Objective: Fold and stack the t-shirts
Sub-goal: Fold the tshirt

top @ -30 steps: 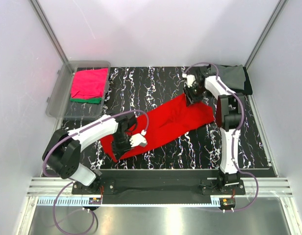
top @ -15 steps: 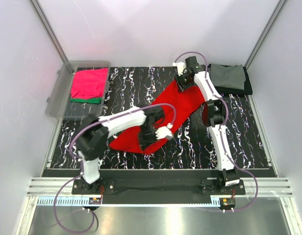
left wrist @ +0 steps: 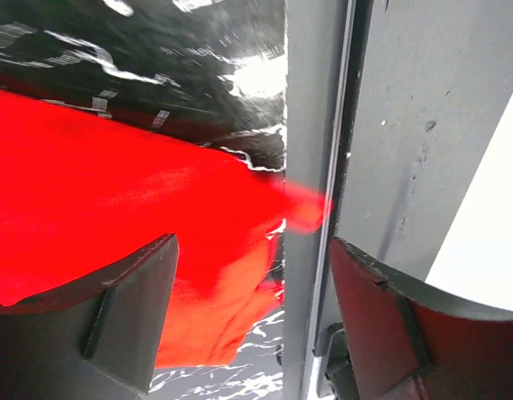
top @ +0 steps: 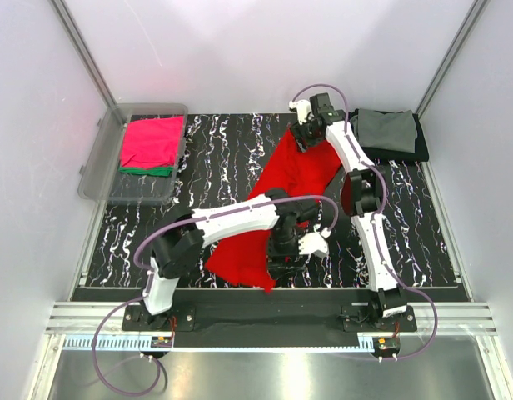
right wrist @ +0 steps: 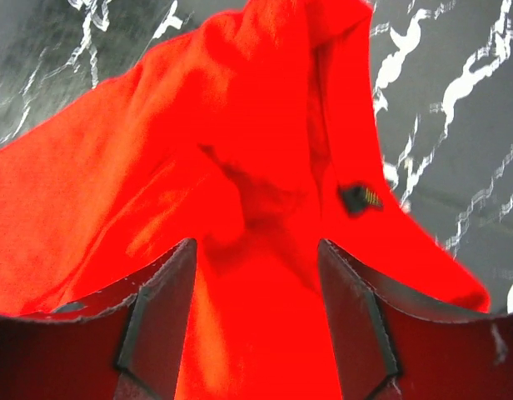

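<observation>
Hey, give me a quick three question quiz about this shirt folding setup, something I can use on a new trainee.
1. True or false: the pink t-shirt lies inside the clear bin.
2. Which shirt stretches between the left gripper and right gripper? A the pink one, B the red t-shirt, C the green t-shirt.
3. What lies under the grey t-shirt in the far right corner?
Key: 1 true; 2 B; 3 a black t-shirt.

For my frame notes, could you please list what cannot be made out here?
Left tool grip on red t-shirt: top view, its own body covers it.
Right tool grip: likewise.
Green t-shirt: top view, mostly under magenta t-shirt.
Black t-shirt: top view, mostly under grey t-shirt.
</observation>
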Motion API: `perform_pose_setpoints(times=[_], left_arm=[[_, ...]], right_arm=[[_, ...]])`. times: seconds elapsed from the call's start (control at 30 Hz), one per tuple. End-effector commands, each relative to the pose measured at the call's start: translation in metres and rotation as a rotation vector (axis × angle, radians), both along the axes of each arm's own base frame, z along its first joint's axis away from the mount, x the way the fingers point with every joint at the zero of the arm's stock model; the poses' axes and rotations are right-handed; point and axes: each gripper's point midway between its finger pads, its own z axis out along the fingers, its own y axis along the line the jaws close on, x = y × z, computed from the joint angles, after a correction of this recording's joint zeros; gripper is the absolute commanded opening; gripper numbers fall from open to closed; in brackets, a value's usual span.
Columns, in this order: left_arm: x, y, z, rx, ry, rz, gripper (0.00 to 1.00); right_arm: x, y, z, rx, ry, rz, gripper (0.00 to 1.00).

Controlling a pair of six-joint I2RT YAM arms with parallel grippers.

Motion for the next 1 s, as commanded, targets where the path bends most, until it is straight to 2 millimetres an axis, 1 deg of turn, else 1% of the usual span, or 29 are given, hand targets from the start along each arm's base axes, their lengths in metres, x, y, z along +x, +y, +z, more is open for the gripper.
perform_pose_setpoints(times=[0.0, 0.03, 0.07, 0.1, 0.13, 0.17, 0.2, 0.23, 0.27, 0.3, 0.33, 0.37, 0.4, 0.43, 0.47, 0.53, 0.6, 0.63, 0.67, 0.73, 0.77, 0.83, 0.87, 0.9, 0.93, 0.97], left_arm=[[0.022, -0.015, 0.063, -0.17, -0.106, 0.013, 0.79], [0.03, -0.016, 0.076, -0.205, -0.152, 0.027, 0.79], [0.04, -0.015, 0.082, -0.215, -0.193, 0.042, 0.8], [0.052, -0.009, 0.083, -0.213, -0.212, 0.069, 0.81], [0.06, -0.007, 0.084, -0.225, -0.235, 0.086, 0.82], [0.066, 0.004, 0.072, -0.181, -0.243, 0.104, 0.8], [0.074, 0.014, 0.063, -0.157, -0.248, 0.115, 0.79], [0.078, 0.019, 0.051, -0.127, -0.244, 0.121, 0.77], [0.079, 0.033, 0.033, -0.067, -0.247, 0.129, 0.75], [0.084, 0.04, 0.024, -0.044, -0.25, 0.146, 0.73], [0.087, 0.041, 0.013, -0.037, -0.252, 0.152, 0.72], [0.086, 0.051, -0.001, -0.001, -0.246, 0.159, 0.71], [0.088, 0.056, -0.009, 0.012, -0.248, 0.171, 0.7], [0.091, 0.058, -0.018, 0.022, -0.251, 0.18, 0.7], [0.088, 0.065, -0.028, 0.052, -0.24, 0.186, 0.69], [0.087, 0.075, -0.039, 0.066, -0.225, 0.227, 0.68], [0.085, 0.08, -0.046, 0.067, -0.213, 0.246, 0.68], [0.082, 0.084, -0.053, 0.074, -0.208, 0.248, 0.68], [0.08, 0.086, -0.056, 0.077, -0.204, 0.246, 0.68], [0.076, 0.087, -0.063, 0.086, -0.184, 0.256, 0.67], [0.073, 0.084, -0.064, 0.079, -0.167, 0.26, 0.67], [0.071, 0.08, -0.066, 0.074, -0.142, 0.272, 0.67], [0.069, 0.076, -0.067, 0.066, -0.126, 0.271, 0.67], [0.07, 0.07, -0.069, 0.064, -0.116, 0.273, 0.67], [0.071, 0.067, -0.069, 0.063, -0.117, 0.273, 0.67], [0.07, 0.062, -0.069, 0.058, -0.109, 0.273, 0.67]], right_arm=[[0.001, -0.002, 0.134, 0.059, -0.208, -0.039, 0.68], [-0.008, -0.007, 0.128, 0.057, -0.169, -0.05, 0.68], [-0.019, -0.007, 0.153, 0.086, -0.184, -0.047, 0.68], [-0.027, -0.009, 0.153, 0.096, -0.16, -0.055, 0.68], [-0.042, -0.012, 0.132, 0.104, -0.076, -0.078, 0.68], [-0.054, -0.009, 0.126, 0.129, -0.029, -0.075, 0.68], [-0.066, -0.008, 0.129, 0.148, -0.003, -0.078, 0.68], [-0.087, -0.009, 0.101, 0.14, 0.093, -0.081, 0.68], [-0.099, -0.007, 0.093, 0.159, 0.138, -0.068, 0.67], [-0.11, -0.007, 0.09, 0.169, 0.164, -0.062, 0.67], [-0.127, -0.01, 0.066, 0.159, 0.239, -0.069, 0.66], [-0.133, -0.011, 0.057, 0.171, 0.275, -0.074, 0.65], [-0.139, -0.014, 0.047, 0.176, 0.308, -0.088, 0.64], [-0.146, -0.022, 0.034, 0.189, 0.363, -0.129, 0.64], [-0.15, -0.023, 0.028, 0.201, 0.387, -0.141, 0.63], [-0.159, -0.025, 0.014, 0.194, 0.424, -0.149, 0.63], [-0.163, -0.025, 0.006, 0.194, 0.447, -0.149, 0.63], [-0.164, -0.024, 0.004, 0.201, 0.456, -0.146, 0.63], [-0.165, -0.023, -0.003, 0.2, 0.473, -0.152, 0.63], [-0.162, -0.021, -0.008, 0.209, 0.483, -0.158, 0.63], [-0.162, -0.02, -0.017, 0.211, 0.5, -0.161, 0.63], [-0.152, -0.015, -0.017, 0.227, 0.493, -0.157, 0.63], [-0.15, -0.015, -0.029, 0.224, 0.512, -0.164, 0.63], [-0.141, -0.012, -0.032, 0.224, 0.509, -0.161, 0.63], [-0.135, -0.009, -0.025, 0.228, 0.487, -0.153, 0.64], [-0.132, -0.007, -0.033, 0.223, 0.496, -0.146, 0.64]])
